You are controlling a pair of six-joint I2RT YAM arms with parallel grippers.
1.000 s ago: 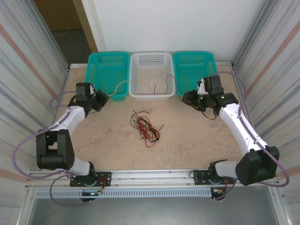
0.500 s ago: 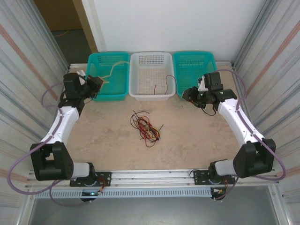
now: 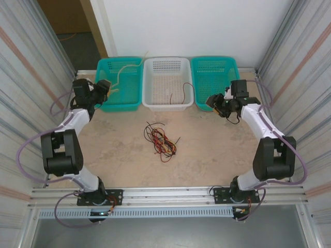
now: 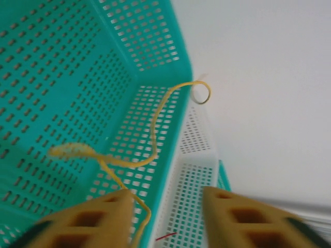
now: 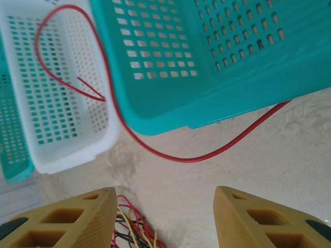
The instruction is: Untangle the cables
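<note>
A tangle of red, yellow and black cables [image 3: 160, 140] lies mid-table; its edge shows in the right wrist view [image 5: 129, 230]. A yellow cable [image 3: 126, 70] arcs up over the left teal basket [image 3: 103, 106]. My left gripper [image 3: 106, 88] is open at that basket's left side. In the left wrist view the yellow cable [image 4: 152, 129] brushes the inner side of one finger of the left gripper [image 4: 165, 199], unpinched. My right gripper [image 3: 212, 102] [image 5: 165, 199] is open above bare table. A red cable [image 5: 170, 155] runs from the white basket [image 5: 72, 155] out onto the table.
Three baskets stand along the back wall: the left teal one, a white one [image 3: 164, 106] in the middle and a right teal one [image 3: 214, 59]. Corrugated side walls close in both sides. Open tabletop surrounds the tangle.
My left arm swung back and left to the teal basket with the yellow cable, and its jaws have opened. The right gripper drew back toward the right basket and opened wider.
</note>
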